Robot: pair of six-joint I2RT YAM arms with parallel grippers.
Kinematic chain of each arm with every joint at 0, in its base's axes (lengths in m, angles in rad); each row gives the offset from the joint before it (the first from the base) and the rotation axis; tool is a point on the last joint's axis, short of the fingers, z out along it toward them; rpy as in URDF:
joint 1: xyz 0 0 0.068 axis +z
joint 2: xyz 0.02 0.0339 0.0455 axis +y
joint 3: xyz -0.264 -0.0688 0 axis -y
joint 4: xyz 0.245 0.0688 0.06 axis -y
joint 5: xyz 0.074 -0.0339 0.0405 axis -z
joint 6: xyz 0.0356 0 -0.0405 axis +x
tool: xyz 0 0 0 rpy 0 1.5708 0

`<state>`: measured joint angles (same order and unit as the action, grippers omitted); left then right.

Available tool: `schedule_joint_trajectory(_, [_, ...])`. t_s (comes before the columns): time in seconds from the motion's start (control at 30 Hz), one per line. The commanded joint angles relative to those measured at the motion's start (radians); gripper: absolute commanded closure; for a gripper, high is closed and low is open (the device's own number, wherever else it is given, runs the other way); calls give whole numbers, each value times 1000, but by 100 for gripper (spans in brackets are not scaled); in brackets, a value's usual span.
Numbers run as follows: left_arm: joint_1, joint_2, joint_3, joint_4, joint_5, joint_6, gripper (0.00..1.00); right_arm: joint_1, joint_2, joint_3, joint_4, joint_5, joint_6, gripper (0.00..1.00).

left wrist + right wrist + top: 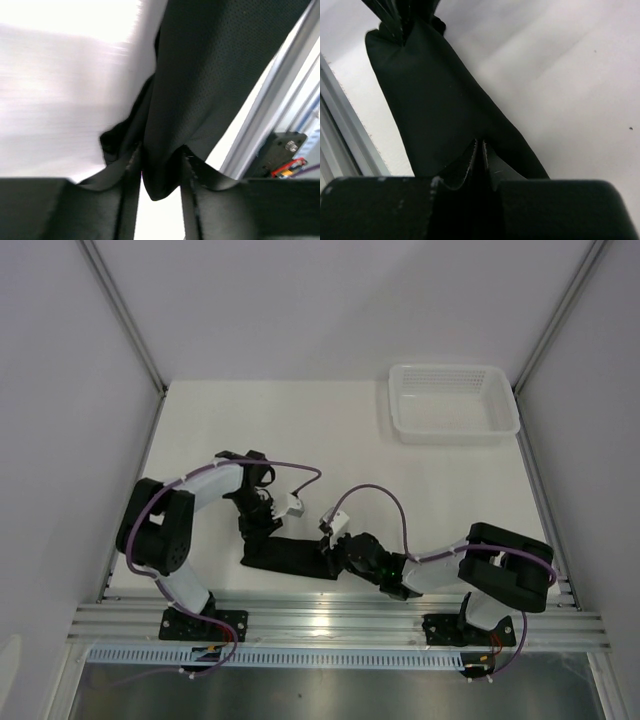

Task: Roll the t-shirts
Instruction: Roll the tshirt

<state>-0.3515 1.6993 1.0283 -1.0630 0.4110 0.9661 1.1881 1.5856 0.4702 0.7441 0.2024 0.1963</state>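
Observation:
The black t-shirt point(290, 555) lies as a narrow folded band near the table's front edge, stretched between my two grippers. My left gripper point(252, 532) is at its left end; in the left wrist view the jaws point(160, 155) are partly open around a fold of the black fabric point(200, 75). My right gripper point(333, 552) is at the right end; in the right wrist view its jaws point(481, 145) are closed tight on the fabric point(435, 100). The left gripper's fingers point(400, 15) show at the far end of the band. No neck label shows.
A white mesh basket point(455, 430) stands at the back right of the table. A metal rail point(340, 620) runs along the front edge just in front of the shirt, and it also shows in the left wrist view point(270, 115). White walls close both sides.

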Motion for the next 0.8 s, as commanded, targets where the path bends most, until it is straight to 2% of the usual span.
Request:
schedule_joint_trajectory(0.0, [14, -58, -10, 96, -11, -41, 61, -12, 31, -47, 135, 31, 60, 91])
schedule_joint_trajectory(0.2, [20, -112, 22, 80, -11, -62, 56, -12, 37, -59, 141, 49, 81, 91])
schedule_joint_trajectory(0.43, [81, -170, 91, -25, 49, -36, 52, -12, 42, -45, 109, 57, 84, 92])
schedule_joint_trajectory(0.47, [85, -185, 99, -35, 54, -35, 39, -12, 39, -48, 103, 60, 86, 91])
schedule_joint_trajectory(0.53, [88, -237, 133, -34, 64, -56, 39, -12, 34, -47, 97, 66, 86, 91])
schedule_joint_trajectory(0.6, [88, -271, 154, -5, 92, -107, 41, -10, 31, -44, 80, 71, 83, 91])
schedule_joint_trajectory(0.73, [42, -334, 87, 58, 103, -194, 64, -12, 20, -42, 66, 74, 80, 91])
schedule_joint_trajectory(0.77, [25, -343, 64, 64, 103, -196, 66, -10, 20, -41, 58, 72, 77, 91])
